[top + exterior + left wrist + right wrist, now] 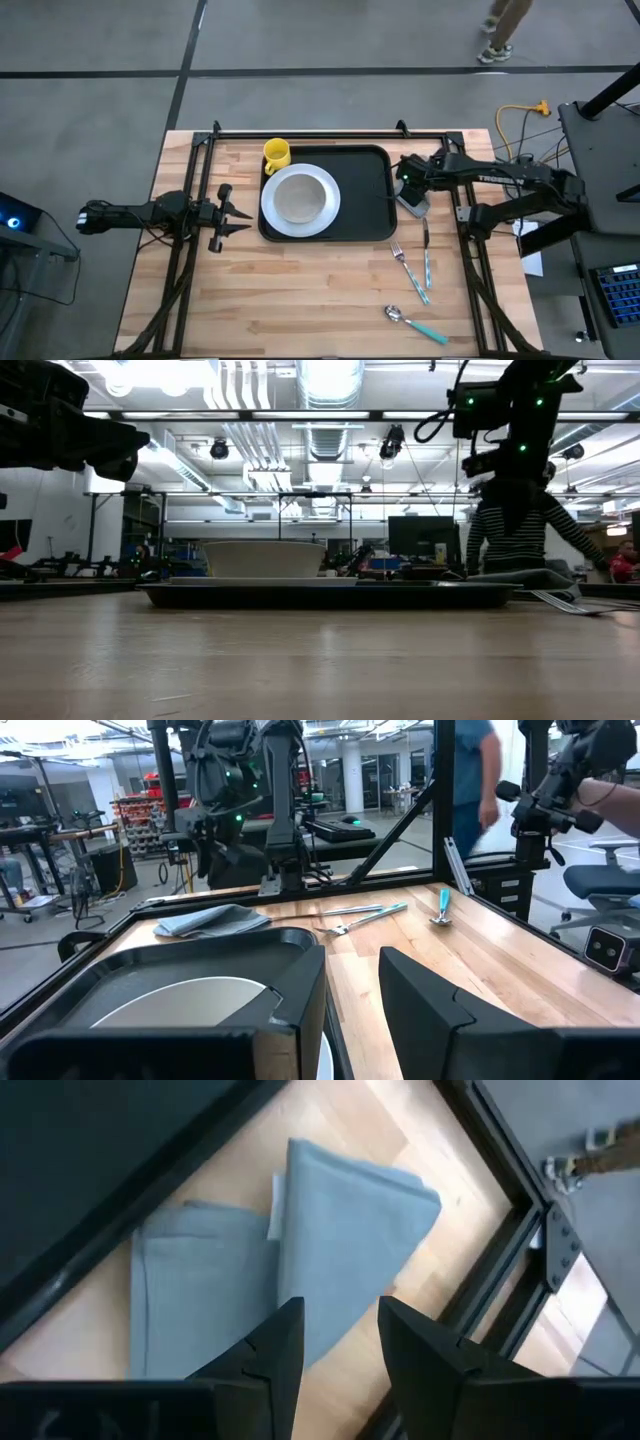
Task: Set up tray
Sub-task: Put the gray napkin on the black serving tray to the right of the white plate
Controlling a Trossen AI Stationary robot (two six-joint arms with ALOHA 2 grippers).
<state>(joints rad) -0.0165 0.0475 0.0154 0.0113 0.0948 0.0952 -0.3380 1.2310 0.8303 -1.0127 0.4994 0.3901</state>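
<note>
The black tray (365, 190) lies mid-table with a white plate (300, 200) and a bowl (262, 558) on it. A yellow mug (276, 153) stands at the tray's far left corner. A folded grey-blue napkin (330, 1230) lies flat on the wood just right of the tray. My right gripper (340, 1330) is open above the napkin, clear of it. My left gripper (235, 213) is open and empty left of the tray, pointing at it; its fingers also show in the left wrist view (350, 990).
A fork (400, 262) and a teal-handled utensil (427, 262) lie near the tray's near right corner, and a teal-handled spoon (415, 325) lies nearer the front edge. Black frame bars (300, 133) run along the table's far and side edges. A person stands beyond the table (520, 530).
</note>
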